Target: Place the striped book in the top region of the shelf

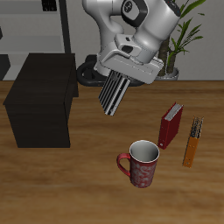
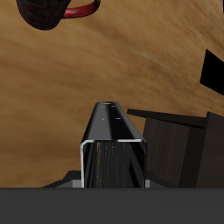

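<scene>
While the gripper (image 1: 122, 77) is clenched on the striped book (image 1: 113, 94) in mid-air, carry it high toward the shelf (image 1: 39, 101). Clear its top edge, then lower the book flat.

- striped book (image 1: 114, 93): black-and-white stripes, tilted, lifted clear off the table, beside the shelf.
- shelf (image 1: 39, 98): dark boxy cabinet, resting on the table.

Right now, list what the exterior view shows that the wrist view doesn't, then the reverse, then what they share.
Exterior only: the red book, the slim orange book, a potted plant at the back, and the arm itself. Wrist only: the striped book's dark spine seen end-on. Shared: the striped book held above the table, the shelf and the red mug.
</scene>
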Robot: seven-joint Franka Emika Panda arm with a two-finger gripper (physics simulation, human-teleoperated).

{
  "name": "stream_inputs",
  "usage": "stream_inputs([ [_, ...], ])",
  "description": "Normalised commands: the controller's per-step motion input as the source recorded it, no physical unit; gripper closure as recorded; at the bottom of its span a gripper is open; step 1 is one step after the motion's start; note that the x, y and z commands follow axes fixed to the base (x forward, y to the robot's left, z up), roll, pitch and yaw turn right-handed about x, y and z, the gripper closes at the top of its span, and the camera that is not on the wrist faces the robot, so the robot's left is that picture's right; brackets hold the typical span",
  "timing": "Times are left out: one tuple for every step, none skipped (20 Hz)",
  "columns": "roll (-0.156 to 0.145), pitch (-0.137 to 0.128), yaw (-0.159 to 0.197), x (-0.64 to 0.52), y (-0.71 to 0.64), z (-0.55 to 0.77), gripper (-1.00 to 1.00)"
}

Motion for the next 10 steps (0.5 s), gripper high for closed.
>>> stream_inputs([
  [-0.238, -0.006, 0.018, 0.21, 0.10, 0.03, 1.00],
  [-0.005, 0.069, -0.035, 0.04, -0.02, -0.01, 1.00],
  [-0.197, 0.008, 0.014, 0.08, -0.05, 0.02, 1.00],
  [-0.067, 0.124, -0.021, 0.02, 0.09, -0.03, 1.00],
  [-0.163, 0.023, -0.038, 0.01, 0.04, 0.10, 1.00],
  [-0.052, -0.054, 0.014, -0.05, 0.10, 0.14, 1.00],
  [-0.144, 0.129, -0.096, 0.00, -0.09, -0.01, 1.00],
  [-0.128, 0.099, -0.085, -0.03, 0.08, -0.07, 1.00],
  [-0.074, 0.043, -0.029, -0.11, 0.11, -0.04, 1.00],
  [-0.031, -0.011, 0.011, -0.05, 0.04, 0.05, 1.00],
])
